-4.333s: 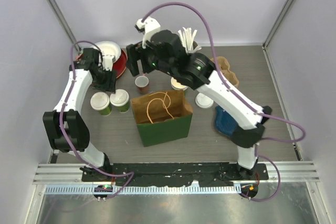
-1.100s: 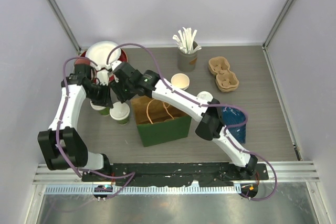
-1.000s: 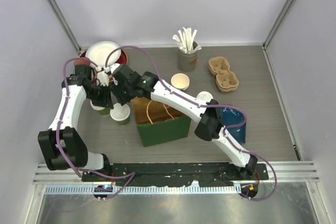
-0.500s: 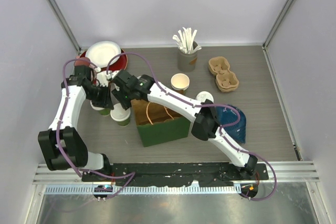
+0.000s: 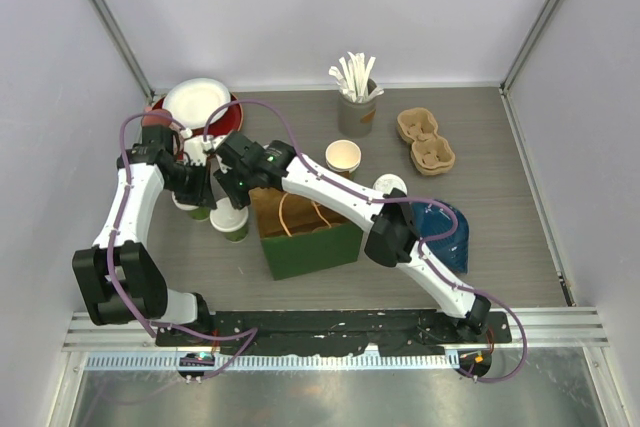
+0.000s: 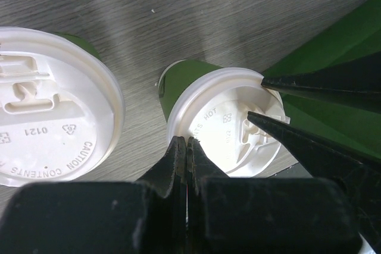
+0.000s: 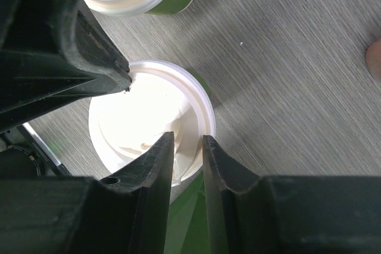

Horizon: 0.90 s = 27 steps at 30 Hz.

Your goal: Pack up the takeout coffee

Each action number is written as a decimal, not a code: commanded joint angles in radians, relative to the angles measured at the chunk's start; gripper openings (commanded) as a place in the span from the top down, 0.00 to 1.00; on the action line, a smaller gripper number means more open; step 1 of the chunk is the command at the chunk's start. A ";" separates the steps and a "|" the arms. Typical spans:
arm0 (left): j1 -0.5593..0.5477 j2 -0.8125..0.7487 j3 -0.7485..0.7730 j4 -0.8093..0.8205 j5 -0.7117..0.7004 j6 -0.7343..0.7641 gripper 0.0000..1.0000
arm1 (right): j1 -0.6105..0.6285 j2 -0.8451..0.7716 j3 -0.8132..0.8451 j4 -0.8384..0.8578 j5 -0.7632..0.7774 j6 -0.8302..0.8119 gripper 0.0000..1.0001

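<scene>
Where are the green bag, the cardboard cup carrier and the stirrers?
Green bag (image 5: 310,247): top view, front wall.
Cup carrier (image 5: 426,141): top view, middle ridge.
Stirrers (image 5: 355,74): top view, stick bundle.

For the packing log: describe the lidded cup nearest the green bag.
The lidded cup is green paper with a round white plastic lid, embossed lettering on top. It stands upright on the grey wood-grain table, right beside the green bag. The right gripper straddles the lid's rim, jaws apart; the left gripper, shut, has its tips at the opposite rim.
</scene>
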 commanded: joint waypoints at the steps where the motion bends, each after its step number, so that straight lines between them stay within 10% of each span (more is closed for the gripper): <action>1: 0.002 -0.026 0.005 0.030 0.022 -0.013 1.00 | 0.007 0.018 0.012 -0.024 -0.047 0.002 0.70; 7: 0.002 -0.030 0.010 0.021 0.022 -0.010 1.00 | 0.009 0.020 0.018 -0.024 -0.030 -0.001 0.99; 11: 0.002 -0.030 0.043 0.002 0.006 -0.008 0.99 | 0.009 -0.006 0.012 -0.014 -0.005 -0.007 0.99; 20: 0.002 -0.069 0.160 -0.055 -0.036 -0.004 0.51 | 0.007 -0.094 -0.019 0.055 0.036 0.002 0.99; 27: 0.003 -0.095 0.203 -0.065 -0.073 0.006 0.47 | 0.007 -0.118 -0.018 0.081 0.047 0.013 0.99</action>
